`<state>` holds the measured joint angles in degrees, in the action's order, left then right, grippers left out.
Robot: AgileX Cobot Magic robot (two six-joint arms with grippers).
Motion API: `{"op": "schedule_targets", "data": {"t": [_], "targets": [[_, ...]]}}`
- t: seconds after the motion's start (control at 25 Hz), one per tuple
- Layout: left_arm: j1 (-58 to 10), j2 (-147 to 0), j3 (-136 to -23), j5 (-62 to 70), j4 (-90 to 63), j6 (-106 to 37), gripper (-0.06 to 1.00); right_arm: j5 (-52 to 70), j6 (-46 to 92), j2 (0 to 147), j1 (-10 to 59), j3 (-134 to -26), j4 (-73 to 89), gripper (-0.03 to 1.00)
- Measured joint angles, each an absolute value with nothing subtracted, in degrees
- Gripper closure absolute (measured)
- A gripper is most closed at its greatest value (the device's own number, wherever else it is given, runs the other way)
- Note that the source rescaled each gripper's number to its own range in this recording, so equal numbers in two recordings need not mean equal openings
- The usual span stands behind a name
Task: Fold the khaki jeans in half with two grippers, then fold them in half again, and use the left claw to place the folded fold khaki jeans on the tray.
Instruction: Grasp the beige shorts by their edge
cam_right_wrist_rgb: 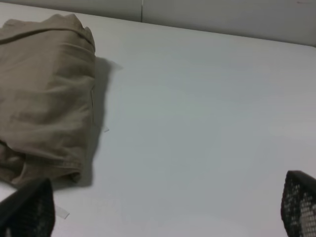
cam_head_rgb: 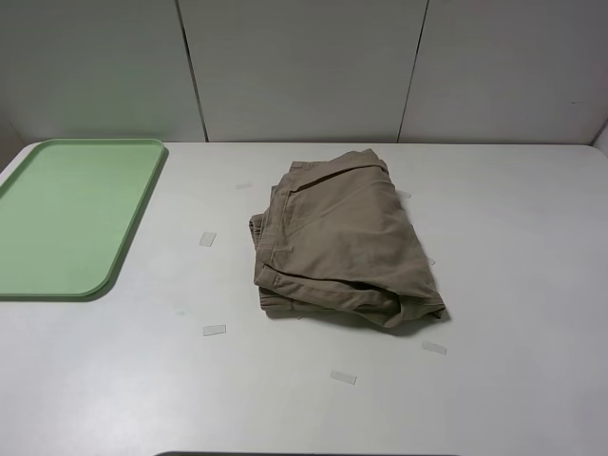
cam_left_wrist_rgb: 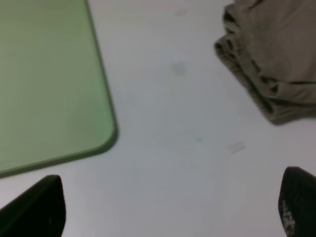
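The left end effector (cam_left_wrist_rgb: 168, 212) and the right end effector (cam_right_wrist_rgb: 163, 212) both hang wide open over the counter (cam_head_rgb: 513, 285), holding nothing. The khaki jeans (cam_head_rgb: 342, 237) lie folded mid-counter, well apart from the tray (cam_head_rgb: 76, 209). The folding looks done. Next, I'd say, the left one must pinch every layer and carry the bundle across.

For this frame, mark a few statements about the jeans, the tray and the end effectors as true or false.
1. The khaki jeans lie folded on the table. True.
2. The jeans rest on the tray. False: they lie on the table, apart from it.
3. The left end effector grips the jeans. False: it is open and holds nothing.
4. The right end effector is open. True.
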<state>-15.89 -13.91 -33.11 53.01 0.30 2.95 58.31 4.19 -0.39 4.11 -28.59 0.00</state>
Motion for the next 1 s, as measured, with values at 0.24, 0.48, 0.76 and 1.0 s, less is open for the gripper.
{"op": "schedule_targets", "data": {"t": [0.24,0.48,0.76,1.0], "targets": [[-15.89,-33.93,-36.22,41.75,-13.95,-3.32,0.06,58.26,4.19,-0.39,4.11,-28.59,0.00,-0.03],[-15.89,-52.41,-36.23,28.72,-35.00,-19.26,0.06,58.26,4.19,-0.39,4.11,-28.59,0.00,-0.03],[-15.89,-67.97,-36.27,23.71,-58.82,-39.26,0.06,58.26,4.19,-0.39,4.11,-28.59,0.00,-0.03],[-15.30,-78.66,-36.27,24.36,-70.37,-47.67,0.06,58.26,4.19,-0.39,4.11,-28.59,0.00,-0.03]]}}
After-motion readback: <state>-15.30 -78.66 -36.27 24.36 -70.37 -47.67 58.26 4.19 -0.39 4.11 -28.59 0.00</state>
